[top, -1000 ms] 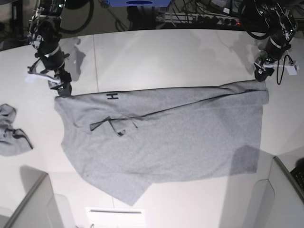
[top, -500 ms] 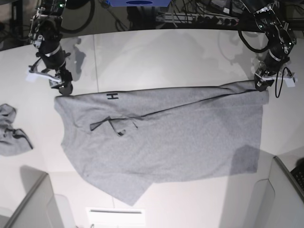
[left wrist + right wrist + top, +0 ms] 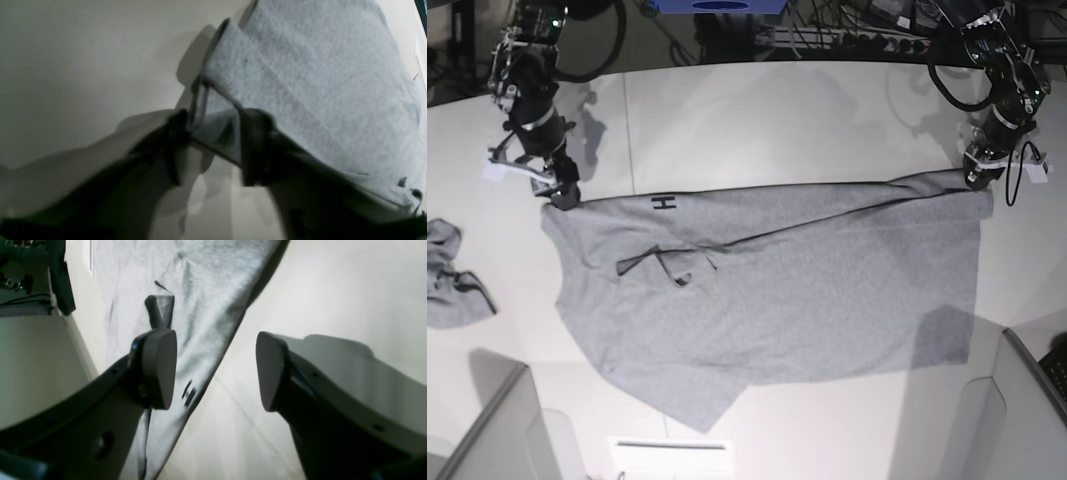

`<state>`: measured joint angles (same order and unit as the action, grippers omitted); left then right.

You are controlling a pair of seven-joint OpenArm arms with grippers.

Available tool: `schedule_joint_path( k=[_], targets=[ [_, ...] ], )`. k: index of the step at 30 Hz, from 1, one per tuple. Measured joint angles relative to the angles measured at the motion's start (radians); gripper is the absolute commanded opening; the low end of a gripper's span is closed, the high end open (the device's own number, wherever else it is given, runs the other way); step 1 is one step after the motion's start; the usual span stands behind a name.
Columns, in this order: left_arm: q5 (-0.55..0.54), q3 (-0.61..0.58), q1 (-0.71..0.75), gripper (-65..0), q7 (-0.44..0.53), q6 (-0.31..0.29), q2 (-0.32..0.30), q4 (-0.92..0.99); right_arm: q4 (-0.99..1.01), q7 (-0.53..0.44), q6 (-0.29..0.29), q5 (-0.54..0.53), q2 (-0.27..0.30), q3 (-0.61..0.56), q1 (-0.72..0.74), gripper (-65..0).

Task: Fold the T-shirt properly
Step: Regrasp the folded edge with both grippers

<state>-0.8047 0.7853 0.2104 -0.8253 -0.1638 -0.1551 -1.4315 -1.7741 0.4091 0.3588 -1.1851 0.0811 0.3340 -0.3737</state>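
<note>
The heather-grey T-shirt (image 3: 777,290) lies spread flat across the table, with a black letter H (image 3: 664,202) at its far edge and a small fold near its left middle. My left gripper (image 3: 975,180) is at the shirt's far right corner. In the left wrist view the left gripper (image 3: 213,146) is open and its fingers straddle the folded hem of the T-shirt (image 3: 317,83). My right gripper (image 3: 562,197) is at the shirt's far left corner. In the right wrist view the right gripper (image 3: 217,370) is open and empty above the edge of the T-shirt (image 3: 200,290), next to the lettering (image 3: 188,393).
A small crumpled grey cloth with dark trim (image 3: 447,275) lies at the table's left edge. Grey partitions stand at the near left (image 3: 497,430) and near right (image 3: 1017,420). Cables and equipment run along the far edge (image 3: 847,40).
The left gripper has barely moved at the shirt's far right corner. The right gripper has shifted slightly at the far left corner. The shirt has not moved.
</note>
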Motion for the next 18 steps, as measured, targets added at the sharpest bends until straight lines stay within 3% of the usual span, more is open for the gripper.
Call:
schedule_joint_path(
  k=[2,11,15,18],
  targets=[
    [0.005,-0.001,0.000,-65.0,-0.006,0.003,0.000,0.003,0.071,0.001,0.000,0.000,-0.002,0.000,0.036,-29.6],
    [0.004,-0.002,0.001,-65.0,-0.010,0.003,0.002,0.003,0.331,-0.021,-0.034,-0.018,0.003,0.001,0.227,-30.3],
    [-0.001,-0.002,0.007,-65.0,-0.010,0.002,0.002,0.002,0.380,-0.026,-0.045,-0.020,0.004,0.003,0.254,-44.1],
    [0.000,-0.002,0.009,-65.0,-0.010,0.002,0.002,0.001,0.388,-0.028,-0.041,-0.017,0.007,0.003,0.246,-64.5]
  ],
)
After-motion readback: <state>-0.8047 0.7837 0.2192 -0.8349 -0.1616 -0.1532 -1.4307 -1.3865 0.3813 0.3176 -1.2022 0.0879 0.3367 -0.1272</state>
